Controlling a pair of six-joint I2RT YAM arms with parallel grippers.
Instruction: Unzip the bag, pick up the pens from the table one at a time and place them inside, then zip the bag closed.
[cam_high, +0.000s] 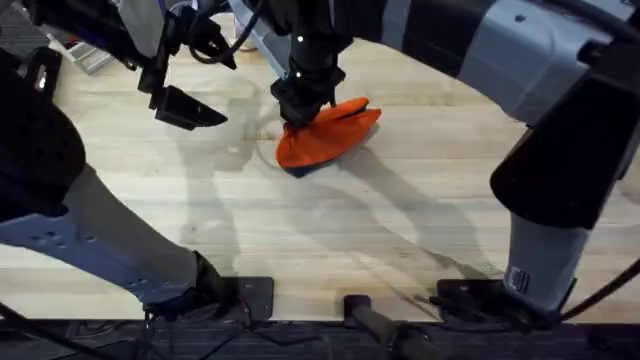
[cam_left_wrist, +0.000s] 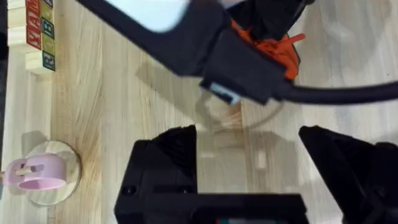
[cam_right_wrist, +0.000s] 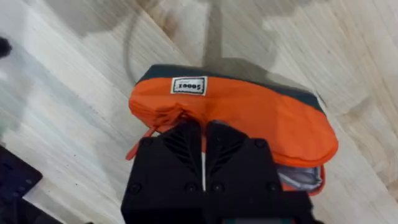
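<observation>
We see the soft orange pencil pouch with a dark navy underside (cam_high: 330, 133) lying on the light wooden plank tabletop (cam_high: 330, 230). The right gripper (cam_high: 305, 108) presses down on the pouch's top, its black fingers seemingly closed there. The left gripper (cam_high: 190, 110) hovers beside the pouch, apart from it.

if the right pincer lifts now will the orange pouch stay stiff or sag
Likely sag: the orange pouch looks like soft, creased fabric, pinched near one end by the right pincer. Probably light, since it lies fairly flat on the table. It shouldn't roll, though its open end may gape.
</observation>
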